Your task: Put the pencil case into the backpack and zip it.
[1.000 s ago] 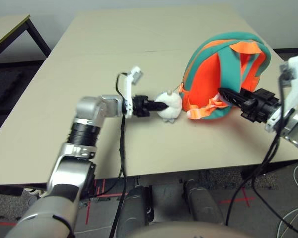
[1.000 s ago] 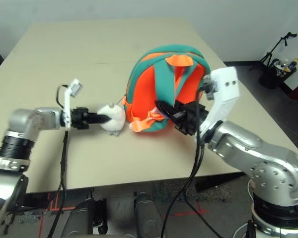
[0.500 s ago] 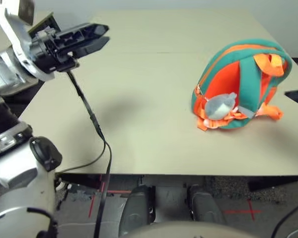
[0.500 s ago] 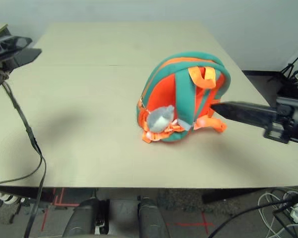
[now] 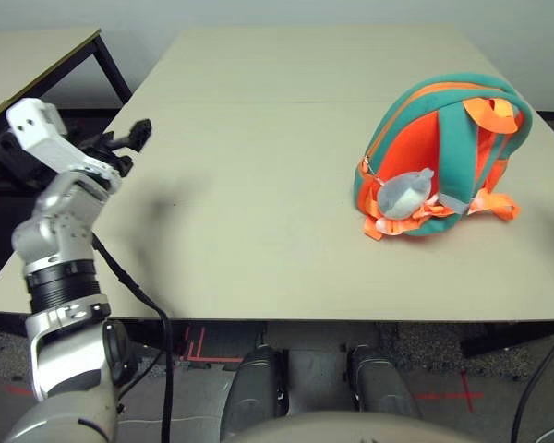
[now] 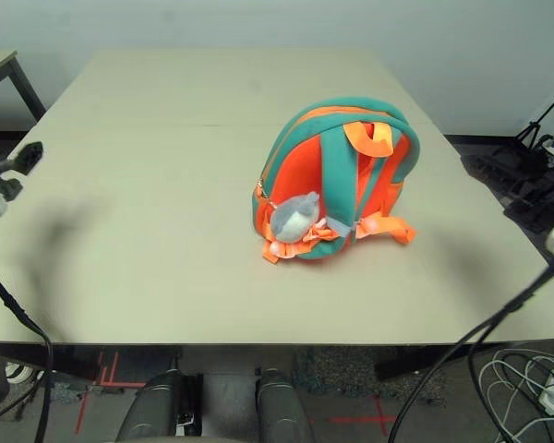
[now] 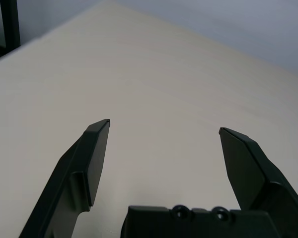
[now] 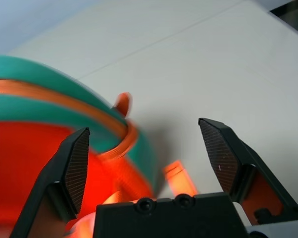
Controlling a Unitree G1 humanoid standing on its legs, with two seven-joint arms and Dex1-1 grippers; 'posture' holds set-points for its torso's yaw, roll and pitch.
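Note:
The orange backpack (image 5: 443,152) with teal trim stands upright on the right half of the table (image 5: 258,185), straps facing me. A grey-white plush dolphin (image 5: 402,194) hangs against its lower left side. The pencil case is out of view. My left gripper (image 5: 134,137) hovers over the table's left edge, far from the backpack; in the left wrist view it (image 7: 164,126) is open over bare tabletop. In the right wrist view my right gripper (image 8: 144,126) is open too, pointing past the backpack's (image 8: 35,129) right side from a short way off, nothing between its fingers.
A second table (image 5: 37,55) stands off to the far left. Black stands and gear (image 6: 535,157) sit on the floor to the right, and cables (image 6: 535,369) hang below the table's right front corner.
My left gripper let go of the plush dolphin and drew back to the left edge. The right gripper pulled away from the backpack. Both opened. The dolphin now hangs against the backpack.

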